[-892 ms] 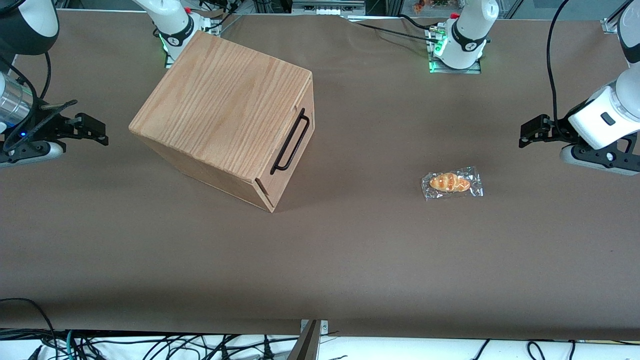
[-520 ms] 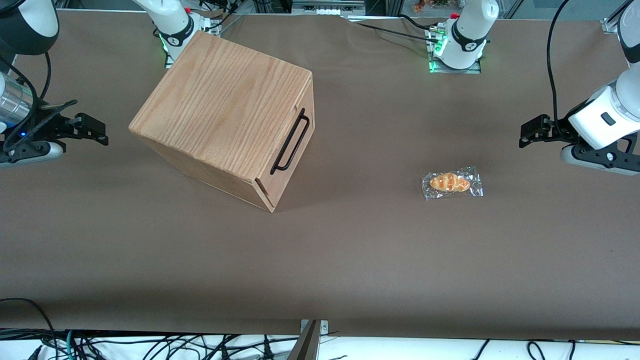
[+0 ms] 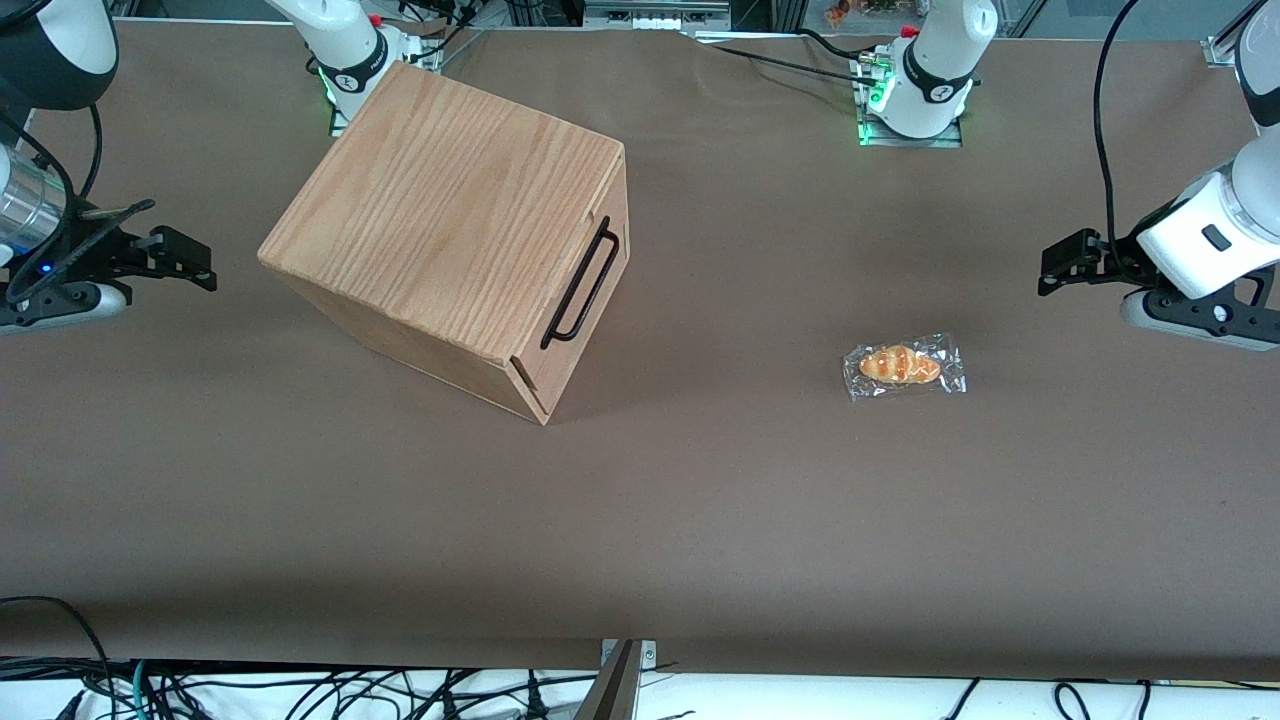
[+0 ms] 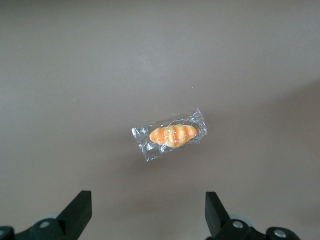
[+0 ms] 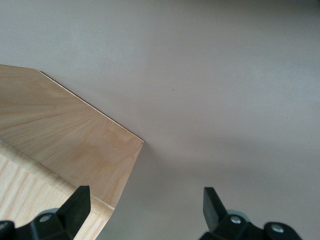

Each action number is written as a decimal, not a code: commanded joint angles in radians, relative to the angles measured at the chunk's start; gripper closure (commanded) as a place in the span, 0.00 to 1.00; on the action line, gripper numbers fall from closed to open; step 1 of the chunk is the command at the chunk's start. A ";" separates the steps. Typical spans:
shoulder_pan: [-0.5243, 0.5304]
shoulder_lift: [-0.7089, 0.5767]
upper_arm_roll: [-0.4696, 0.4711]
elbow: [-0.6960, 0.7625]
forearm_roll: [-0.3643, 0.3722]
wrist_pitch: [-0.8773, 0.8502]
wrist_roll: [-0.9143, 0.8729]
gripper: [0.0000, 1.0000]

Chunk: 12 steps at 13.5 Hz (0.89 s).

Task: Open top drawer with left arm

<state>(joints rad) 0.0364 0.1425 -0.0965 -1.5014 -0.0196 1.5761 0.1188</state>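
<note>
Listing across the front view, from the parked arm's end of the table [image 3: 700, 520] to the working arm's:

1. Cabinet [image 3: 440, 200], oak-grained box, set at an angle on the table toward the parked arm's end.
2. Top drawer [image 3: 585, 330], closed, its front flush with the cabinet face. Handle [image 3: 580, 283]: thin black bar whose long axis runs slantwise, one end nearer the front camera than the other. The drawer front faces the working arm's end of the table.
3. Wrapped bread roll [image 3: 903, 365], in clear film, lying on the table between cabinet and gripper, well apart from both.
4. Left arm [image 3: 1215, 225], white, at the table's working end. Gripper [image 3: 1065, 262], black, hanging above the table with fingers spread and nothing between them; the wrist view shows the roll [image 4: 171, 135] below it.

Governing relation, as judged: the handle lies well away sideways from the gripper, toward the parked arm's end, so the reach must cross over the roll and turn to suit the slanted bar.
</note>
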 commanded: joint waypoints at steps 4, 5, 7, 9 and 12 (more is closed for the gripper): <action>0.005 -0.015 -0.011 -0.014 0.024 0.010 -0.016 0.00; 0.007 -0.009 -0.009 -0.011 0.024 0.008 -0.016 0.00; 0.005 -0.008 -0.008 -0.010 0.030 0.008 -0.013 0.00; 0.005 -0.008 -0.008 -0.007 0.035 0.008 -0.013 0.00; 0.007 -0.006 -0.008 -0.006 0.029 0.007 -0.011 0.00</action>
<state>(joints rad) 0.0381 0.1432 -0.0961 -1.5014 -0.0195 1.5764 0.1173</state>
